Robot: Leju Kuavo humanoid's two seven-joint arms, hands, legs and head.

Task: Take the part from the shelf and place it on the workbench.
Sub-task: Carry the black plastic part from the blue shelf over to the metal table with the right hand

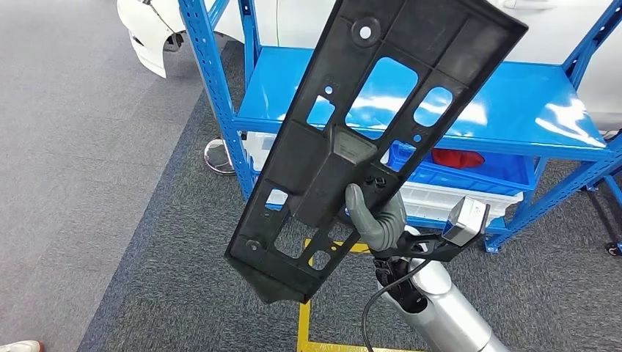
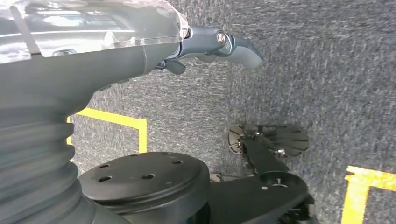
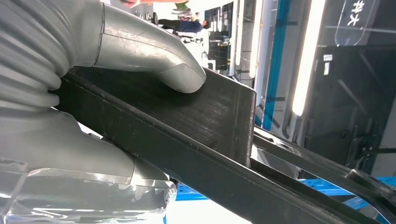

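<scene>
We are holding the long flat black plastic part with cut-out holes (image 1: 367,139) up in the air in front of the blue metal shelf (image 1: 513,110), our right hand (image 1: 375,216) clamped on its middle. We should be carrying it slowly and level, since it is long. Our left hand (image 2: 224,46) is hanging with fingers loosely curled, holding nothing. We cannot tell where the workbench is.
</scene>
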